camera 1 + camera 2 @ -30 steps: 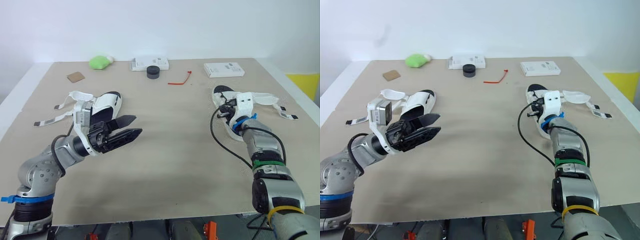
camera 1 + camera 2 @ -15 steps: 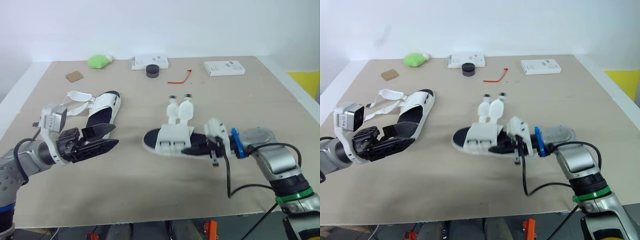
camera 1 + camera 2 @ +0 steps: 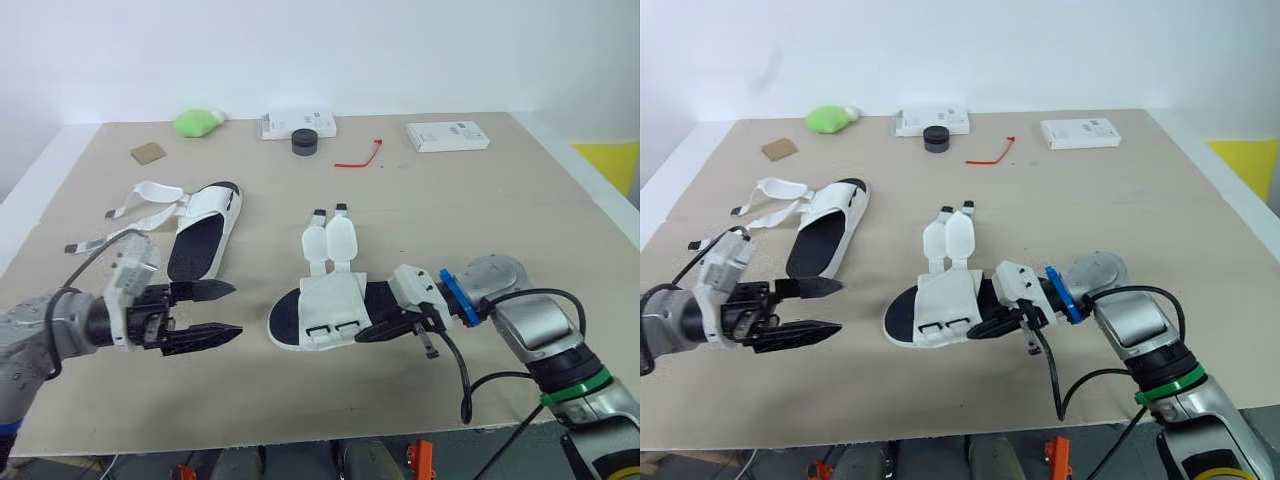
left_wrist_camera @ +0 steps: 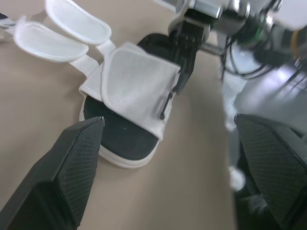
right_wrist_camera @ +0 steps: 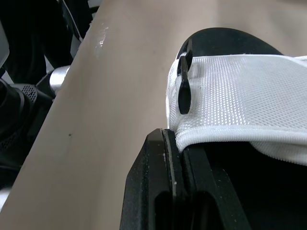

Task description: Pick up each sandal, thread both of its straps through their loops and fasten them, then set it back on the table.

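Nearest the front edge of the table [image 3: 480,230], the left end effector [image 3: 236,309] is hovering low over the surface with its two black fingers spread wide apart, gripping nothing and pointing toward the near sandal [image 3: 325,305]. That sandal is lying in the middle of the table's front half, between the two arms, just beside the left fingertips without touching them. The right end effector [image 3: 372,332] is reaching in from the right and is clamping the sandal's side; the right wrist view shows its fingers [image 5: 165,191] pinching the edge of the white mesh upper, where it is meeting the black footbed. The black loops [image 3: 335,328] are sitting along the near edge of that upper. Both straps [image 3: 330,235] are hanging unfastened, lying flat on the table and stretching toward the far side.

Further back on the left, the far sandal [image 3: 200,235] is resting on the table with its loose straps [image 3: 130,205] splaying out to the left.

Along the far edge, a brown card square [image 3: 149,153], a green object [image 3: 198,123], a white box [image 3: 298,125] with a black round piece [image 3: 305,143] in front of it, a red tie [image 3: 360,158] and a second white box [image 3: 447,136] are lying well apart from both sandals.
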`<state>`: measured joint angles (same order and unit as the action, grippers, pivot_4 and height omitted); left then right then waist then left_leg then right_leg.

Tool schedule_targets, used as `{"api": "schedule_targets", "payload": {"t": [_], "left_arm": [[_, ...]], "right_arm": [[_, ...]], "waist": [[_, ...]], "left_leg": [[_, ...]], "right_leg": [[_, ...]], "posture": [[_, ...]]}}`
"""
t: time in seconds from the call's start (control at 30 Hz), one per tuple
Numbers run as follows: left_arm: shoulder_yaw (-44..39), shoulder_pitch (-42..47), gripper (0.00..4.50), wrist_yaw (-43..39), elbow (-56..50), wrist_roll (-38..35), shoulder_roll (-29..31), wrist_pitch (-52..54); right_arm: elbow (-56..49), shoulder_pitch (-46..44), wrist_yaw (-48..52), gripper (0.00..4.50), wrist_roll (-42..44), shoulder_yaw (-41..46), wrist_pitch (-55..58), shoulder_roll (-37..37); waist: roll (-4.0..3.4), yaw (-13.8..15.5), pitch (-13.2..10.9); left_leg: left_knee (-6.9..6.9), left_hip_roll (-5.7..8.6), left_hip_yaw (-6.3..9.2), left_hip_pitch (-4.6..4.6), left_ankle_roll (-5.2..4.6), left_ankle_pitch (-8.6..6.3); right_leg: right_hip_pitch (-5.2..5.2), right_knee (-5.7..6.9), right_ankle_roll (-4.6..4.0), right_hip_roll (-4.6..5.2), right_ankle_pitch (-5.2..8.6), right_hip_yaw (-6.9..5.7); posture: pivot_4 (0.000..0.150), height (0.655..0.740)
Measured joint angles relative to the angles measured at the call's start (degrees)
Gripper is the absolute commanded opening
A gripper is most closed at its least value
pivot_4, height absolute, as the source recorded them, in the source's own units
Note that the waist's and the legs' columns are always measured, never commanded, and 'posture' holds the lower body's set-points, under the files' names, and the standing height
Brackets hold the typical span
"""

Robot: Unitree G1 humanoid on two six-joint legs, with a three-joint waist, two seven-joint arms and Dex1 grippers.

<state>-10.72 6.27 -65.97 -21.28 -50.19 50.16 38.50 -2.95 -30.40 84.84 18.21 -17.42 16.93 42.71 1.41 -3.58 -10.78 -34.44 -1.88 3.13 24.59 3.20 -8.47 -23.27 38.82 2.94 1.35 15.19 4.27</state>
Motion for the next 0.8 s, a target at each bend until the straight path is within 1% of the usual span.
{"api": "schedule_targets", "payload": {"t": [0.07, 0.17, 0.3, 0.53, 0.73, 0.8], "left_arm": [[2.69, 1.27, 4.5, -1.08, 0.65, 3.43, -0.78, -2.92], [6.92, 3.98, 4.5, -2.29, 3.06, 8.91, -4.26, -8.85], [9.61, 5.77, 4.5, -3.73, 5.55, 13.25, -5.18, -13.34], [14.3, 11.78, 4.5, -7.42, 10.23, 18.43, -6.25, -16.67], [15.47, 13.01, 4.5, -9.15, 12.25, 20.01, -6.54, -17.36], [15.49, 13.84, 4.5, -9.45, 12.8, 20.14, -6.62, -17.35]], "right_arm": [[0.03, 0.02, 0.0, 0.03, 0.03, 0.01, 0.16, -0.02], [-0.09, 0.54, -0.12, 0.03, 0.54, 0.21, 1.48, -0.02], [-0.25, 2.44, -0.11, 0.03, 1.4, 0.63, 1.87, 0.31], [1.79, 2.54, -0.01, 0.03, 1.72, 0.92, 1.84, -0.19], [5.17, 1.97, 1.23, 0.03, 1.72, 0.84, -0.55, -0.82], [6.38, 1.38, 1.36, 0.03, 1.7, 0.75, -0.94, -0.98]], "waist": [[0.0, 0.18, 0.0], [0.01, 0.44, 0.01], [0.02, 0.62, 0.01], [0.05, 0.84, 0.03], [0.06, 0.86, 0.04], [0.06, 0.86, 0.04]], "left_leg": [[0.0, 0.0, 0.0, 0.0, 0.0, 0.0], [0.0, -0.01, 0.0, -0.01, 0.0, 0.0], [0.02, -0.02, 0.02, -0.01, 0.0, -0.01], [-0.03, -0.01, 0.02, -0.02, 0.0, -0.01], [-0.1, -0.02, 0.03, -0.06, 0.0, 0.0], [-0.17, -0.01, 0.03, -0.06, -0.01, 0.01]], "right_leg": [[0.0, 0.0, 0.01, 0.0, 0.0, 0.0], [0.01, 0.0, 0.01, -0.04, -0.01, 0.0], [0.01, 0.0, 0.15, -0.05, -0.06, 0.0], [0.05, 0.0, 0.23, -0.04, -0.1, -0.01], [0.13, 0.01, 0.27, -0.05, -0.14, -0.01], [0.15, 0.0, 0.17, -0.04, -0.12, -0.01]], "posture": [[0.15, 0.74], [0.15, 0.74], [0.15, 0.74], [0.15, 0.74], [0.15, 0.74], [0.15, 0.74]]}}
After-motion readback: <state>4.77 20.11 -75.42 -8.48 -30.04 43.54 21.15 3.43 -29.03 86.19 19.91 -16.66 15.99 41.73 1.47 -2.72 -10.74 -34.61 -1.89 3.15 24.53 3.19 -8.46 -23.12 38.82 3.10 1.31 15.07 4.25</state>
